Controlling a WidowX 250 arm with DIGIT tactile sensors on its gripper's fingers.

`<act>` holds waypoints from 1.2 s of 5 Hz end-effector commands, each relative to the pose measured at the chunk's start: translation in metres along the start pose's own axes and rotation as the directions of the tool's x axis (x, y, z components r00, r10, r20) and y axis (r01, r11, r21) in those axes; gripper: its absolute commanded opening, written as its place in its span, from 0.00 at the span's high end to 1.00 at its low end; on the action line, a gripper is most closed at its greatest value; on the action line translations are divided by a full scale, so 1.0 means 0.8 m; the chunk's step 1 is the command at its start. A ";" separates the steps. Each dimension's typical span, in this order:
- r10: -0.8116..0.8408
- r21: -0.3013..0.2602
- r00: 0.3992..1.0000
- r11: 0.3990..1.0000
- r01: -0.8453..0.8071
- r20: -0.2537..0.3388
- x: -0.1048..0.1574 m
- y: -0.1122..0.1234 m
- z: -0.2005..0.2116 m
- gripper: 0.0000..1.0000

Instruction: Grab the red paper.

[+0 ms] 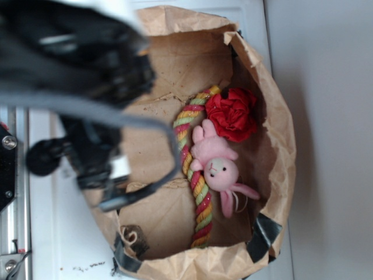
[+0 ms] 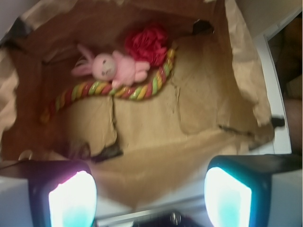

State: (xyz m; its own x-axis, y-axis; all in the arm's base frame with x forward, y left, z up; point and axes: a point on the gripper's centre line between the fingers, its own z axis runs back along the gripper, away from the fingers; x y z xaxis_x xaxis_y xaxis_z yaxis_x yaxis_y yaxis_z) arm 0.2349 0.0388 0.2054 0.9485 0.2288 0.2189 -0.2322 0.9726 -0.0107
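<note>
Right up against the wrist lens we see our black two-fingered gripper (image 2: 150, 196), its glowing pads (image 2: 72, 198) spread wide apart with nothing between them. It hangs over the near edge of the torn brown paper bag (image 2: 246, 71), well apart from anything inside.

Our target, the crumpled bright red paper wad (image 2: 147, 43), sits deep at the far side of the bag, touching the pink plush bunny (image 2: 116, 67) and just beside the bend of the red-yellow-green twisted rope (image 2: 113, 90). In the exterior view the red paper wad (image 1: 232, 114) nestles against the bag's wall, right by the bunny's (image 1: 218, 166) feet.

We judge we're at the approach: we should carry the open fingers across the bare bag floor, centre them over the wad and drop straight down. The trick, we think, is to straddle the wad from its free sides so that no bunny limb or rope comes along. Crumpled paper should squash easily, so a firm close ought to hold.
</note>
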 end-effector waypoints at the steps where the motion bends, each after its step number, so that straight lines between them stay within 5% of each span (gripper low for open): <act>1: 0.038 0.041 0.987 0.998 -0.045 0.154 0.054 0.011 -0.011 0.00; 6: 0.024 0.028 0.986 0.999 -0.029 0.165 0.068 0.008 -0.026 0.00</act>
State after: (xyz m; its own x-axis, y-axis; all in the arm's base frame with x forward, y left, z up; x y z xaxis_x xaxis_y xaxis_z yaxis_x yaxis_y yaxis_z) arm 0.2841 0.0516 0.1739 0.9208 0.2368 0.3098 -0.2542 0.9670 0.0165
